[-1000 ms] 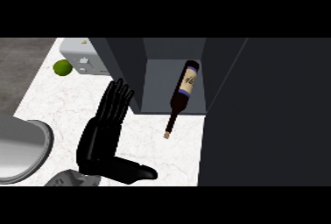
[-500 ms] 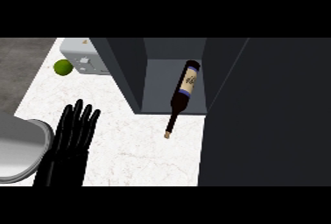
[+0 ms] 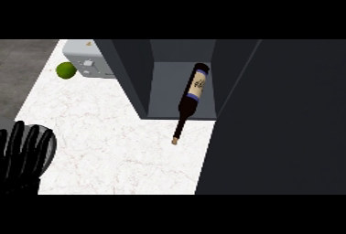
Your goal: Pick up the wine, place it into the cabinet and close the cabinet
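Observation:
The dark wine bottle (image 3: 191, 99) lies tilted in the open cabinet (image 3: 179, 59), its base inside and its neck and cork sticking out over the white counter (image 3: 115, 137). The wide dark cabinet door (image 3: 283, 119) stands open at the right and fills that side of the view. My left hand (image 3: 24, 155) shows at the lower left edge, fingers straight and pointing up, well away from the bottle and holding nothing. My right hand is out of view.
A green lime (image 3: 65, 70) sits at the back left beside a grey toaster (image 3: 91, 64). A grey floor strip (image 3: 20, 68) runs past the counter's left edge.
My left hand has drawn back down and to the left, from beside the cabinet to the view's lower left edge. The bottle has stayed where it was.

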